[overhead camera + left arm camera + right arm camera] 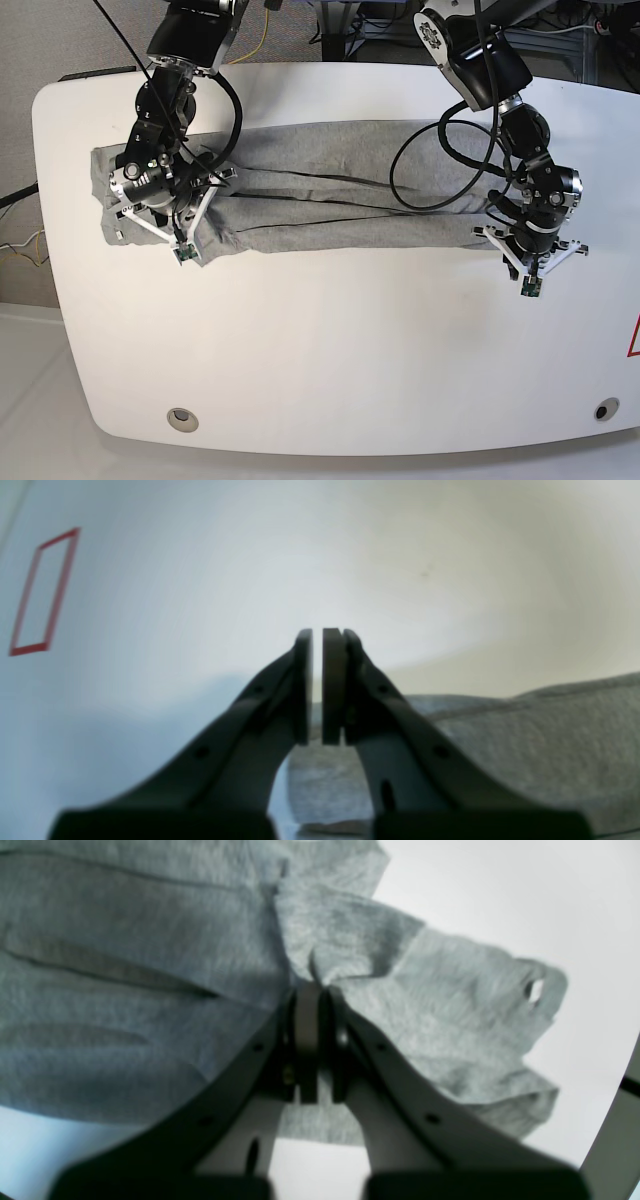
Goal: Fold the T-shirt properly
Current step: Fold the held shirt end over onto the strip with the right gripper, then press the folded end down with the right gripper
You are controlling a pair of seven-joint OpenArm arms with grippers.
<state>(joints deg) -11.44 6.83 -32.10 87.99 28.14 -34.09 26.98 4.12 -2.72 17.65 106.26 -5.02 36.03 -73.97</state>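
The grey T-shirt [330, 200] lies as a long, creased band across the far half of the white table [330, 340]. In the base view my right gripper [150, 197] stands over the shirt's left end. The right wrist view shows my right gripper [314, 986] shut on a pinched ridge of the T-shirt [125, 940], with a crumpled sleeve spreading to the right. My left gripper [533, 238] hovers at the shirt's right end. Seen from the left wrist, my left gripper [317, 632] is shut with nothing between the pads, and the T-shirt [550, 740] edge lies below and to the right of it.
A red tape rectangle [44, 592] marks the table left of the left gripper, and a red mark [634, 335] shows at the base view's right edge. Black cables [440, 170] loop over the shirt's right part. Two round holes [181, 417] sit near the table's front edge.
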